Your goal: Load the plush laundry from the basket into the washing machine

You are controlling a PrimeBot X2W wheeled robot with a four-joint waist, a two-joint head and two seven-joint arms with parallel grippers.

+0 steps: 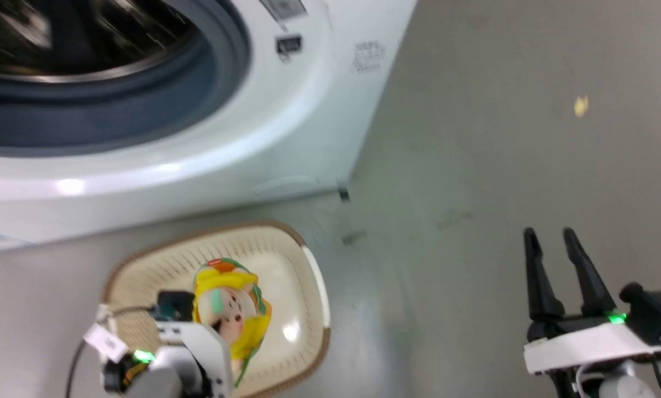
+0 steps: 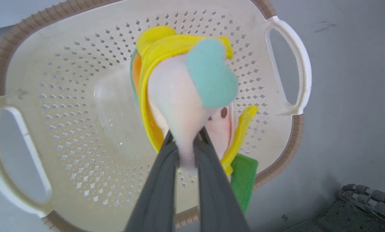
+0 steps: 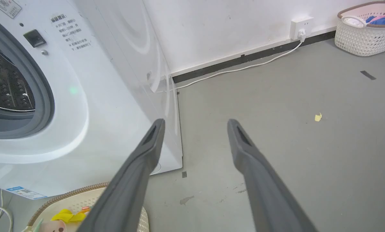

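Pinching the toy (image 2: 179, 96) by a pale pink fold, the left gripper (image 2: 186, 140) has its two dark fingers nearly together, with the soft cloth squeezed between them. The toy sits over the inside of the basket (image 2: 34, 27), its yellow hood and a mint-green patch facing the wrist camera, a green flap hanging near the basket's rim. I cannot tell whether its underside touches the basket's bottom.

The basket stands on the grey floor (image 1: 502, 138) just in front of the washer (image 1: 286, 138), near its front right corner. The washer's round mouth shows a grey gasket (image 1: 142, 110) and, inside it, the shiny drum (image 3: 5, 87).

The right gripper (image 1: 549, 235) hangs over bare floor well to the right of the basket. Its fingers are spread wide with nothing between them, pointing past the washer's side.

A small yellow scrap (image 3: 318, 117) lies on the floor farther off. By the far wall (image 3: 228, 29) stands a second basket (image 3: 363, 42) with cloth in it. A white cable (image 3: 244, 67) runs along the wall's foot from a socket (image 3: 300, 25).
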